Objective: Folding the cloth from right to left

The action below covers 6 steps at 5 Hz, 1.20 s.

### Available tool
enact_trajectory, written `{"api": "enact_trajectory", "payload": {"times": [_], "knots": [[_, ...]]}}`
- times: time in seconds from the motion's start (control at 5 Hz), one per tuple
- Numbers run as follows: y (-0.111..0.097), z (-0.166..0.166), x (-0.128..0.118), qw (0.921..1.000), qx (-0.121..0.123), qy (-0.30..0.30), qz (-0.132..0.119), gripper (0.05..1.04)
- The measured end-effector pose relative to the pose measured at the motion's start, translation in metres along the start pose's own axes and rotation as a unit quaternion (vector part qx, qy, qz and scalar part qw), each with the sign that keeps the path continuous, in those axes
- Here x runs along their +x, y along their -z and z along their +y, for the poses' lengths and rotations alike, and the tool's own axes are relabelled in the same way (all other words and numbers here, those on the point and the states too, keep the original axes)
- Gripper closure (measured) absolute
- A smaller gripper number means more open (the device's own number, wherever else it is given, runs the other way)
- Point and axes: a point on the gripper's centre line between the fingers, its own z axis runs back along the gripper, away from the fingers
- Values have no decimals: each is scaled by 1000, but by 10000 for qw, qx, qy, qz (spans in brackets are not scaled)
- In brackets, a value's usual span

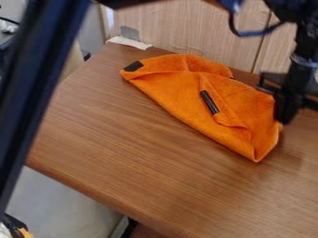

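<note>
An orange cloth (180, 104) lies partly folded on the brown wooden table (124, 153), reaching from the upper middle to the right. One dark patch is at its upper left corner, and a dark strip lies on a folded flap near its middle. At the right edge of the cloth, the black gripper (284, 120) hangs down with its tip low against the cloth's border. Whether it holds any of the fabric cannot be made out.
A wooden panel (186, 32) stands along the table's back edge. White and grey tape (129, 41) sits at the back left corner. A dark post (37, 88) crosses the left side close to the camera.
</note>
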Motion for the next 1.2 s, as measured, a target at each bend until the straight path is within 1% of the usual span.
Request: {"api": "enact_trajectory", "payload": {"times": [0.2, 0.4, 0.6, 0.8, 1.0, 1.2], "knots": [[-22, 29, 5, 9992, -32, -290, -254, 1016], [-37, 70, 8, 9964, -21, -737, -427, 1016], [-38, 105, 4, 9926, 2, -1140, -425, 1016], [-33, 142, -2, 9868, 2, -1571, -380, 1016], [-34, 179, -7, 9792, 68, -1989, -402, 1016], [-32, 200, -11, 9728, 55, -2279, -402, 1018]]}}
